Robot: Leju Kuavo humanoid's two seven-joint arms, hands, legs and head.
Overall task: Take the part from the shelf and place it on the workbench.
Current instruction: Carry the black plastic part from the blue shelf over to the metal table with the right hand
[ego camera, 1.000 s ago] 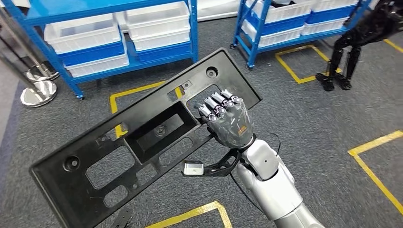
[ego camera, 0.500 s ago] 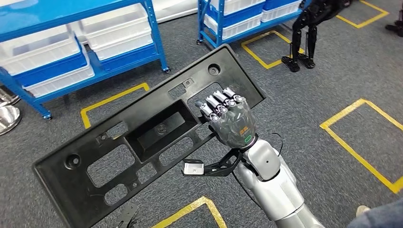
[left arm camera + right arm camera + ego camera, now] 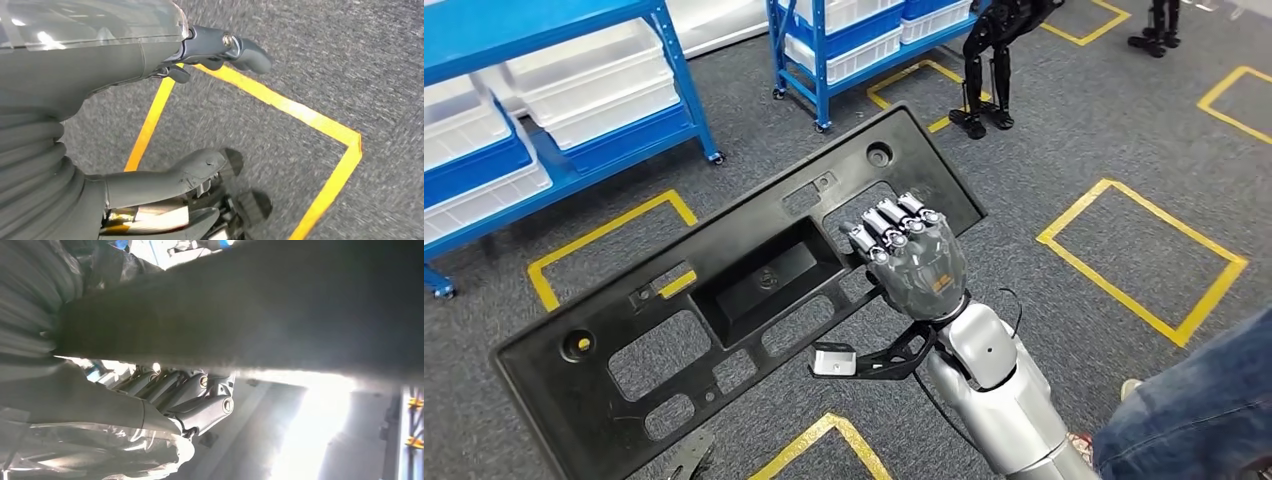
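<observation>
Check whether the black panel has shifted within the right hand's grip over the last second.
No. The black panel sits the same against the right hand; the shelves and floor markings slid across the picture because the camera turned.

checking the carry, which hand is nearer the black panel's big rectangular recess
Right. The right hand grips the black panel through a cutout right beside the recess. The left hand hangs apart from the panel, over the carpet's yellow line.

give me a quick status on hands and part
Right hand grips black panel through a cutout, carried above floor. Left hand holds nothing, fingers apart. Person's leg close on right.
</observation>
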